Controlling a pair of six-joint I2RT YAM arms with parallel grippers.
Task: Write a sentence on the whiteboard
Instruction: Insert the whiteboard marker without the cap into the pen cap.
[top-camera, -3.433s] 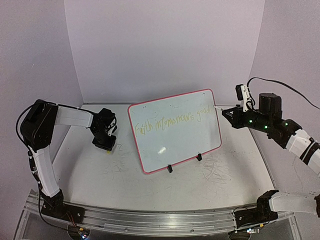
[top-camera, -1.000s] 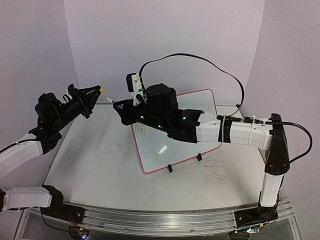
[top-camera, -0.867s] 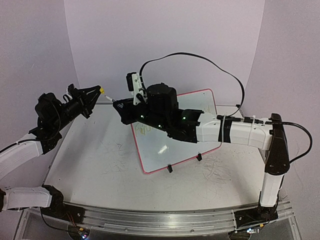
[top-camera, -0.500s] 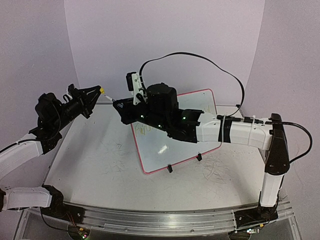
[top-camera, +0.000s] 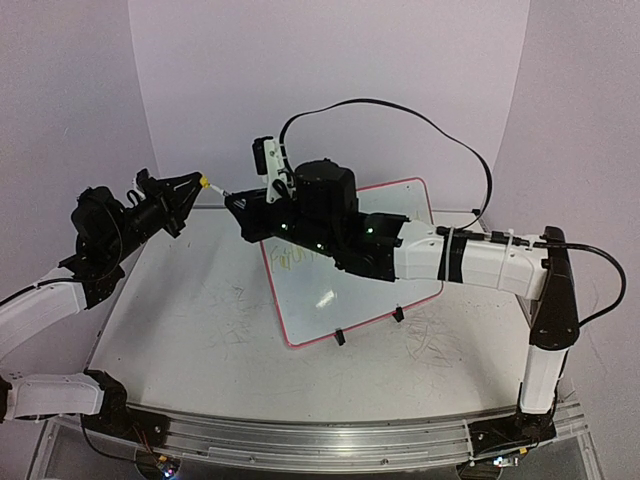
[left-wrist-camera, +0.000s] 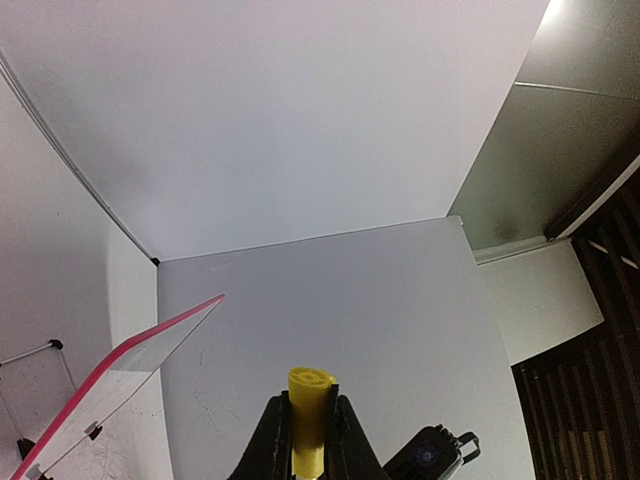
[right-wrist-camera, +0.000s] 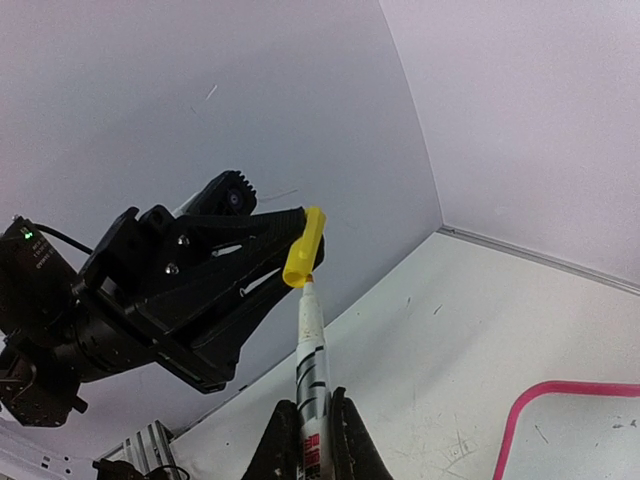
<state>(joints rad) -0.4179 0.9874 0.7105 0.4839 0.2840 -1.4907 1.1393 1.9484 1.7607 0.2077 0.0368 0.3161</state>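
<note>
Our left claw (top-camera: 200, 183) pinches the yellow cap (left-wrist-camera: 310, 395); our right claw (top-camera: 232, 205) clamps the marker (right-wrist-camera: 311, 350), its tip meeting that cap.

Premises: a robotics laboratory test cell. Two robot arms, the left arm (top-camera: 40, 300) at 9 o'clock and the right arm (top-camera: 480, 265) at 3 o'clock, are bolted to an aluminium rail (top-camera: 300, 440) at 6 o'clock along the near edge of a white table (top-camera: 200, 350); the table top carries grey scribble marks (top-camera: 430, 345) and a propped whiteboard (top-camera: 360, 300) at centre. Plain white panels (top-camera: 330, 70) enclose the bench at 9, 12 and 3 o'clock, and a black cable (top-camera: 400, 110) loops exposed above the right arm.
</note>
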